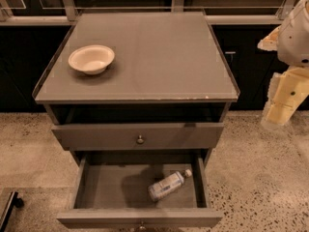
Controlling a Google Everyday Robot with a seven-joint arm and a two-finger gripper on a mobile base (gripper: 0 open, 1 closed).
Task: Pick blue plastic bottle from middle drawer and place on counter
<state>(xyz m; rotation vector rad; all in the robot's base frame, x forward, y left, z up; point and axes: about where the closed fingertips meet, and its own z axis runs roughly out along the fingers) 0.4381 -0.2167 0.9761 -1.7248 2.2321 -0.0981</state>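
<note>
While the bottle (pixel 166 185) is lying on its side in the middle drawer (pixel 104 185), the gripper (pixel 279 111) is hanging at the right edge of the view. It is hovering over the speckled floor (pixel 260 178), beside the cabinet's right front corner and well apart from both the bottle and the drawer. It is showing only as pale yellowish blocks under the white rounded shell of the arm (pixel 295 33), and it is fully open. The middle drawer is standing pulled out toward the camera. The bottle is resting on the drawer's grey bottom in the right half, slanting, with its white cap (pixel 188 173) pointing toward the back right corner and near the right wall. Above it, the top drawer (pixel 96 137) is sitting nearly closed, its small round knob (pixel 140 139) facing forward. The counter (pixel 159 57) is carrying a cream bowl (pixel 91 59) near its left edge, sitting upright and casting a soft shadow to its right.
</note>
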